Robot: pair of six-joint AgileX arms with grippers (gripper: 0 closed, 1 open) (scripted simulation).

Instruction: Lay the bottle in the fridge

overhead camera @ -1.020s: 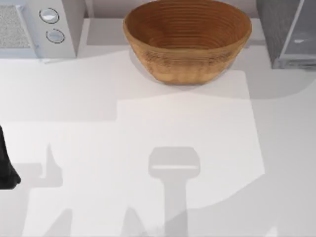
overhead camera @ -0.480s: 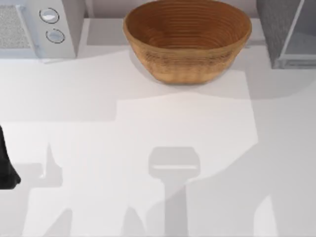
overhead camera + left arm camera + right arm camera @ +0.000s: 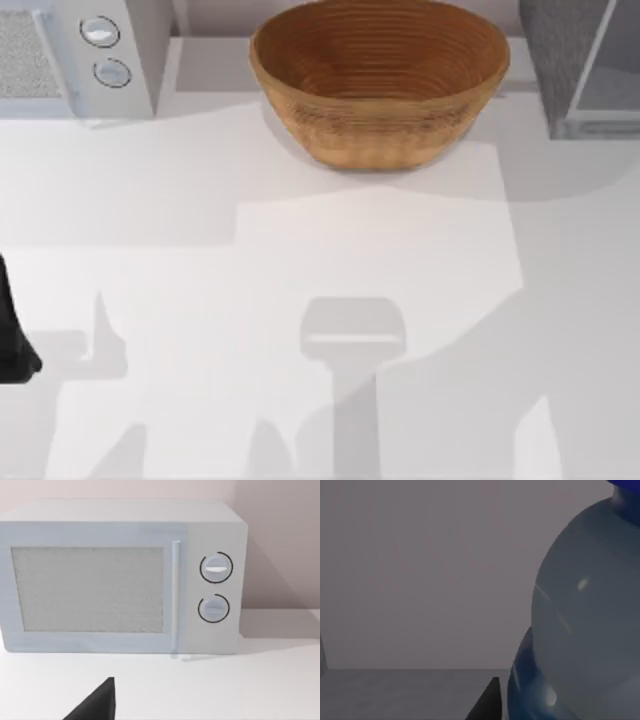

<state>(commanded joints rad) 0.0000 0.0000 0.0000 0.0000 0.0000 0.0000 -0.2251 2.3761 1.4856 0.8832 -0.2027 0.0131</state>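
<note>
Right wrist view puts the bottle point(image 3: 585, 615) hard against my lens: a clear rounded body with a blue band low down and a sliver of blue cap at the frame's upper corner, and past it a plain grey wall meeting a grey floor, which I judge to be the inside of the fridge point(image 3: 580, 70). One dark tip of my right gripper point(image 3: 487, 702) shows just beside the bottle, but whether those fingers are clamped on it or have let go I cannot tell. From above, the fridge stands at the table's far right corner, speckled panel beside a paler frame and an open compartment. To do this step well, I judge the bottle should come to rest on its side, flat on that grey floor and clear of the back wall, before I part the fingers, or it may roll. I would then draw straight back out of the opening, without brushing the frame. The woven basket point(image 3: 380, 80) sits at the far middle, the microwave point(image 3: 90, 55) at the far left. My left gripper point(image 3: 95, 705) is parked near the table's left edge, facing the microwave; its fingers I cannot judge either.
</note>
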